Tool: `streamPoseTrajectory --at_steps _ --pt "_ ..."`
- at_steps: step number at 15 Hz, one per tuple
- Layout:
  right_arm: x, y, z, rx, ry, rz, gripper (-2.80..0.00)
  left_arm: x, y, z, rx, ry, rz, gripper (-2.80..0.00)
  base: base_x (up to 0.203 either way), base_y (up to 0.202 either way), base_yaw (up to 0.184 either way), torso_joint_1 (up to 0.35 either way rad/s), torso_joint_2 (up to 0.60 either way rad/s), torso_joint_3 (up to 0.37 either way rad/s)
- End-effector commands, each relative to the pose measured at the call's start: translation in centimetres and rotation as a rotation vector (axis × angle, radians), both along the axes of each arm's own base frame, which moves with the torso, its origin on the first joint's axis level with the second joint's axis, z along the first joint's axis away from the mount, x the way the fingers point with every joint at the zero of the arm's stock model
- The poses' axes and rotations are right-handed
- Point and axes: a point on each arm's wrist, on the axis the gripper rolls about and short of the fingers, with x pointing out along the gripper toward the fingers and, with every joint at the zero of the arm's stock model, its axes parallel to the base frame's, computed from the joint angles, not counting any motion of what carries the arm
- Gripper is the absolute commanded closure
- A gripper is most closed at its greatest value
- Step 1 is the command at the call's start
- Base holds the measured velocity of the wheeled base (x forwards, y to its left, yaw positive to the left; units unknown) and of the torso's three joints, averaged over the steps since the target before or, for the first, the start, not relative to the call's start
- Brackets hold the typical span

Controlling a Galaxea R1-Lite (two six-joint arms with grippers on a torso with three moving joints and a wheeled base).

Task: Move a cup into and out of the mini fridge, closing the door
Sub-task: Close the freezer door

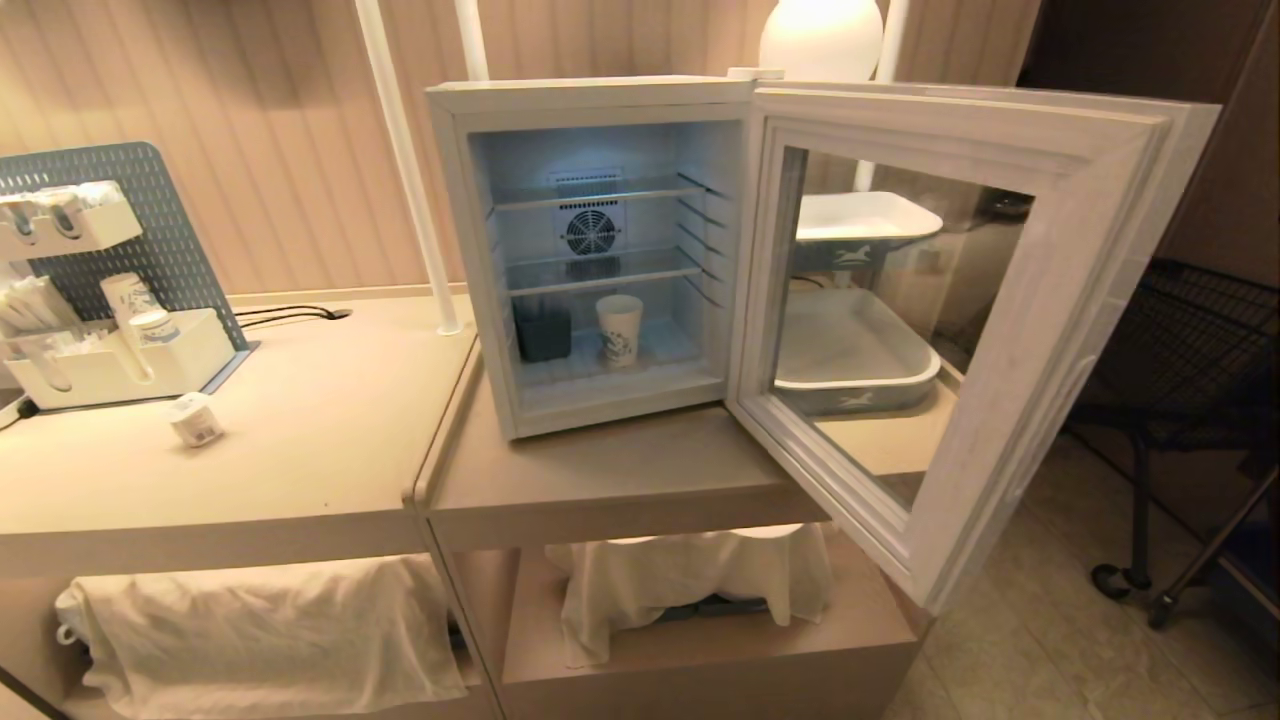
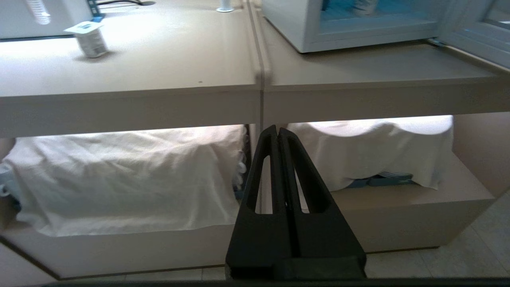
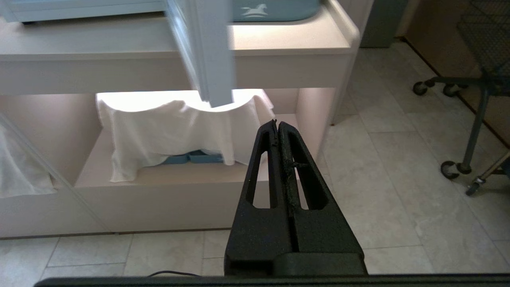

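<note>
While both arms hang low below the surface (image 1: 620,470), jaws pressed together, your cup (image 1: 620,329) stands upright on the mini fridge (image 1: 590,100) floor, above and ahead; the door (image 1: 1040,330) blocks the right side, so I'd judge the left gripper (image 2: 278,129) better placed than the right gripper (image 3: 277,122).

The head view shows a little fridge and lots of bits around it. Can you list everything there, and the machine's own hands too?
mini fridge: one, white, on the counter, lit inside
door: one, pale frame with glass window, swung wide open to the right
cup: one, white with blue print, upright on the fridge floor
dark container: one, left of the cup, apart from it
trays: two, grey-blue, stacked behind the door
organiser rack: one, white, far left
small white jar: one, standing before the rack
white cloths: two, draped under the counter
cart: one, dark, right
left hand: shut, low before the counter
right hand: shut, low, below the door
</note>
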Motion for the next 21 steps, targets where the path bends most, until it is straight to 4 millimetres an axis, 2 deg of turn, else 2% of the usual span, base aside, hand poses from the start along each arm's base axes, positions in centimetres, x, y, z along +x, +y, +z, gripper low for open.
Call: streamPoseTrajectory --at_steps 1,3,10,11,12,14,15,16,17,19,21 --pt "0.0 0.0 0.0 0.000 0.002 0.001 0.00 0.0 0.0 0.0 -0.003 0.003 0.001 0.00 0.000 -0.187 0.000 -0.001 0.00 0.002" --pt "0.0 0.0 0.0 0.000 0.003 0.000 0.00 0.0 0.0 0.0 -0.003 0.003 0.002 0.00 0.000 -0.134 0.006 0.002 0.00 0.000" --pt "0.0 0.0 0.1 0.046 -0.008 -0.012 0.00 0.0 0.0 0.0 -0.003 0.003 0.002 0.00 0.000 0.000 0.000 0.000 0.00 0.000" --pt "-0.1 0.0 0.6 0.077 -0.035 -0.024 0.00 0.0 0.0 0.0 -0.003 0.003 0.002 0.00 0.000 0.000 0.000 0.000 0.00 0.000" --pt "-0.5 -0.1 2.0 0.086 -0.082 -0.035 0.00 0.0 0.0 0.0 -0.003 0.003 0.002 0.00 0.000 0.000 0.000 0.000 0.00 0.000" --pt "-1.6 -0.1 7.5 0.103 -0.182 -0.051 0.00 0.0 0.0 0.0 -0.003 0.003 0.002 0.00 0.000 0.000 0.000 0.000 0.00 0.000" --pt "-1.1 -0.1 10.0 0.118 -0.171 -0.060 0.00 0.0 0.0 0.0 -0.003 0.003 0.002 0.00 0.000 0.000 0.000 0.000 0.00 0.000" --pt "0.4 -0.1 12.4 0.141 -0.118 -0.078 0.00 0.0 0.0 0.0 -0.004 0.003 0.001 0.00 0.000 0.000 0.000 0.000 0.00 0.000" --pt "2.8 -0.2 14.3 0.166 -0.040 -0.108 0.00 0.0 0.0 0.0 -0.005 0.003 0.002 0.00 0.000 0.000 0.000 0.000 0.00 0.000" --pt "10.0 -0.5 16.9 0.227 0.153 -0.199 0.00 0.0 0.0 0.0 -0.004 0.003 0.002 0.00 0.000 0.000 0.000 0.000 0.00 0.000" --pt "18.1 -1.6 17.4 0.280 0.296 -0.313 0.00 0.0 0.0 0.0 -0.003 0.003 0.002 0.00 0.000 0.000 0.000 0.000 0.00 0.000"
